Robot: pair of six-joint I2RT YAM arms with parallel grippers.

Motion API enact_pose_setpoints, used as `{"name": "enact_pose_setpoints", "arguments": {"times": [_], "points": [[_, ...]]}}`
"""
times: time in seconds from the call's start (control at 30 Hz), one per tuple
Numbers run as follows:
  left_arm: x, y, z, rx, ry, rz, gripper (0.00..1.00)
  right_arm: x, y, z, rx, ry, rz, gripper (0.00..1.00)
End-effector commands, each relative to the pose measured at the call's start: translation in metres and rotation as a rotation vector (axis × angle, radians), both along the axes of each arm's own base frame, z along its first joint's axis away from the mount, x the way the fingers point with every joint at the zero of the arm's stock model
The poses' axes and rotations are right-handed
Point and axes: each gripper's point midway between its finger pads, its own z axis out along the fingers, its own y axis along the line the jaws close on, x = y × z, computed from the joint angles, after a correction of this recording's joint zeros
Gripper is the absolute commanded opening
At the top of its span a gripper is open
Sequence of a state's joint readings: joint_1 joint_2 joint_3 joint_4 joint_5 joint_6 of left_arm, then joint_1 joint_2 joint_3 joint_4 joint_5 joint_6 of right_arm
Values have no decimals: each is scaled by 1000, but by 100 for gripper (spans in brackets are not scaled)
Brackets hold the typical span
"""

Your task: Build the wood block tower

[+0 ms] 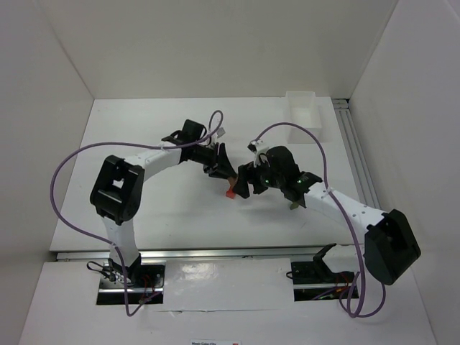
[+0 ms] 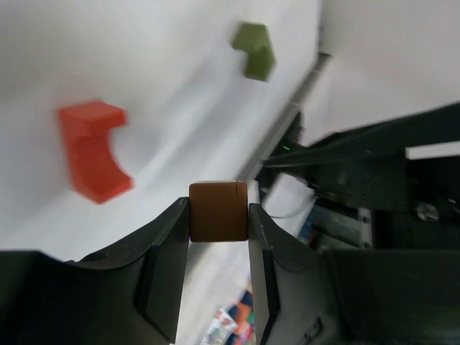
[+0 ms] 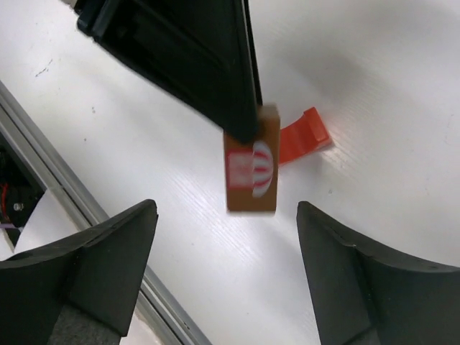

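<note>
Pinching a brown wood block [image 2: 218, 210] between matte black jaws, left tool [image 2: 218, 219]: both jaws pressed onto the block's flat sides.

Brown wood block: smooth, with a squarish end face in the left wrist view. The broad face in the right wrist view carries a blurred red-and-white printed motif, and a black jaw hides its upper corner. It is well clear of the white desk [image 1: 144, 122].

Red block [image 2: 92, 149]: painted, arch-notched, lying on the desk just beside the brown one and partly hidden behind it from the right wrist.

Green block [image 2: 254, 50]: olive, angular, farther off, in soft focus.

Right tool [image 3: 226, 215]: jaws spread wide, gripping nothing, facing the brown block.

White bin [image 1: 305, 115]: translucent plastic, rectangular, at the far right corner of the desk.
</note>
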State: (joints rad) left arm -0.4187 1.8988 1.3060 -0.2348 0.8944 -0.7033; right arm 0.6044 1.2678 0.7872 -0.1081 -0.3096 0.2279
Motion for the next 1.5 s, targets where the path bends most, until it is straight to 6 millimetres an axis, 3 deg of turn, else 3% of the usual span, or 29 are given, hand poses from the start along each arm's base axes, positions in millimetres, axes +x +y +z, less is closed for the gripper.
{"name": "enact_pose_setpoints", "arguments": {"times": [0.0, 0.27, 0.3, 0.4, 0.43, 0.47, 0.5, 0.67, 0.9, 1.03, 1.07, 1.27, 1.47], "points": [[31, 28, 18, 151, -174, 76, 0, 7, 1, 24, 2, -43, -19, 86], [89, 93, 31, 590, -395, 309, 0, 13, -36, 46, -58, -117, -198, 89], [91, 95, 37, 615, -420, 328, 0, 13, -44, 40, -83, -95, -243, 89], [98, 103, 40, 704, -482, 377, 0, 22, -65, 50, -107, -141, -353, 90], [97, 99, 42, 702, -494, 390, 0, 21, -71, 46, -120, -134, -382, 92], [109, 93, 48, 657, -555, 425, 0, 23, -74, 46, -120, -133, -413, 92], [105, 91, 36, 665, -559, 419, 2, 24, -83, 48, -142, -147, -453, 92], [116, 87, 24, 675, -595, 526, 2, 26, -113, 48, -195, -119, -625, 92], [115, 63, 12, 719, -717, 570, 3, 19, -116, 54, -144, -120, -633, 93], [118, 66, 3, 781, -721, 624, 3, 22, -117, 42, -181, -90, -638, 94], [116, 70, -9, 802, -713, 622, 5, 22, -117, 42, -181, -90, -638, 94], [117, 68, -33, 808, -691, 660, 6, 23, -113, 39, -182, -84, -616, 94], [114, 68, -46, 826, -663, 674, 11, 24, -114, 38, -196, -78, -609, 95]]}}
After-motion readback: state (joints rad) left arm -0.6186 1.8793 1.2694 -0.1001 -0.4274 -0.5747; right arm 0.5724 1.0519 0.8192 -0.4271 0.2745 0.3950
